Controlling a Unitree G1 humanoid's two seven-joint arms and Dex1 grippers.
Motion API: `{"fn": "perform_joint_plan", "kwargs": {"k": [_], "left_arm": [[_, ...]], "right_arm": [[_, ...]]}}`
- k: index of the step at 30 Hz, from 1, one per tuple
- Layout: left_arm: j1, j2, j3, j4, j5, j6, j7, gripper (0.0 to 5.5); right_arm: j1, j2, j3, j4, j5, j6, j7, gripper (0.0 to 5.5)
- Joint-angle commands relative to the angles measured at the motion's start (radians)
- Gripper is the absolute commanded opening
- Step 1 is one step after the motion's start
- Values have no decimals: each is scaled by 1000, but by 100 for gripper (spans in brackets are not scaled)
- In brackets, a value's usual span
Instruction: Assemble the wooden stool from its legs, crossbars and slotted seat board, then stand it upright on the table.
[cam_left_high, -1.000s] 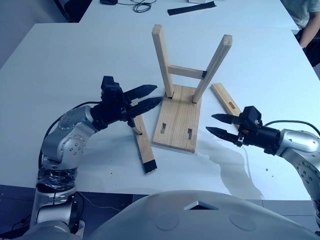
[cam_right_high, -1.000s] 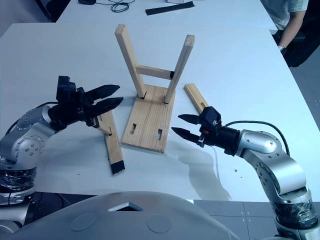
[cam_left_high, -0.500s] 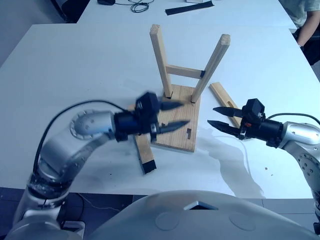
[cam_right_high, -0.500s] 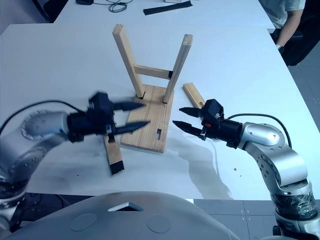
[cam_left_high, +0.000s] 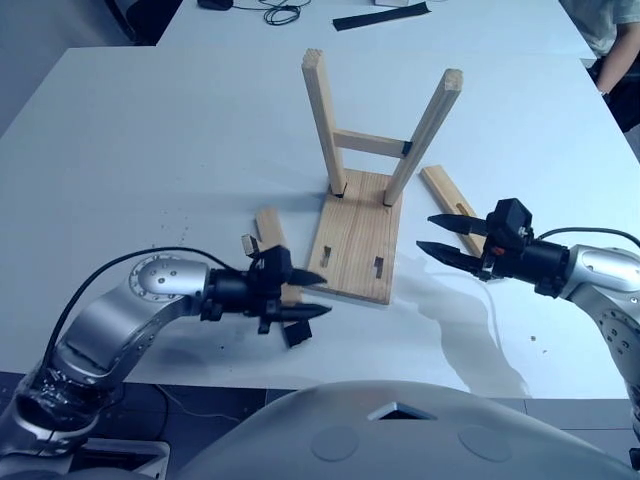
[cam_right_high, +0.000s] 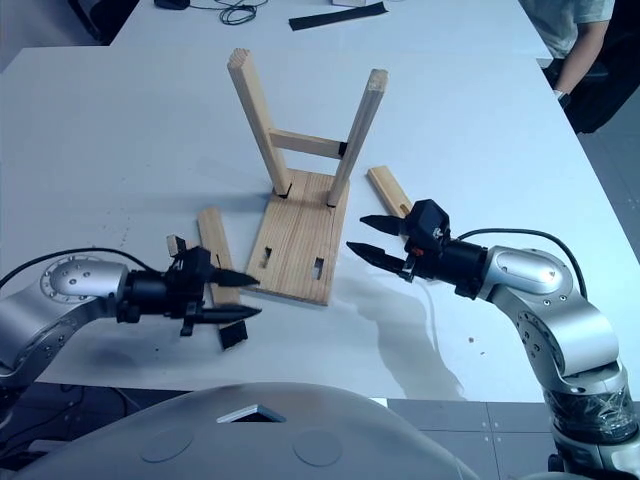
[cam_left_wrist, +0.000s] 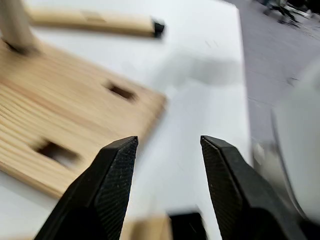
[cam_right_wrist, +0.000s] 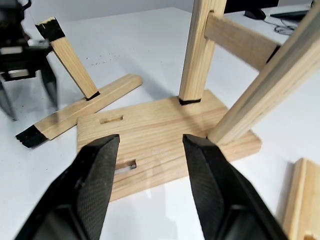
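Seat board (cam_left_high: 355, 235) lying between both grippers, left gripper (cam_left_high: 322, 296) spread above loose leg (cam_left_high: 268, 225), right gripper (cam_left_high: 428, 231) spread just beside board's edge.

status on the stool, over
Left end effector open, empty, by left loose leg. Right end effector open, empty, right of board. Two legs seated, near slots empty; other loose leg lies right.
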Motion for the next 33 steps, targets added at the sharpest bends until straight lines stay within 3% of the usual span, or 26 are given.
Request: {"fn": "perform_joint_plan", "kwargs": {"k": [1, 9, 17, 26, 33], "left_arm": [[33, 49, -14, 46, 66, -69, -75, 234], [66, 72, -92, 192, 308, -287, -119, 234], [69, 156, -64, 347, 409, -490, -183, 234], [-41, 204, 44, 429, 346, -554, -268, 234], [-160, 128, 73, 522, 340, -493, -229, 234]], "right_arm": [[15, 5, -15, -33, 5, 12, -28, 231], [47, 13, -16, -43, 4, -1, -49, 231], [61, 13, -27, -53, 3, -4, -62, 231], [87, 28, -29, -67, -10, -13, -83, 231], [70, 32, -21, -52, -25, -21, -82, 231]]}}
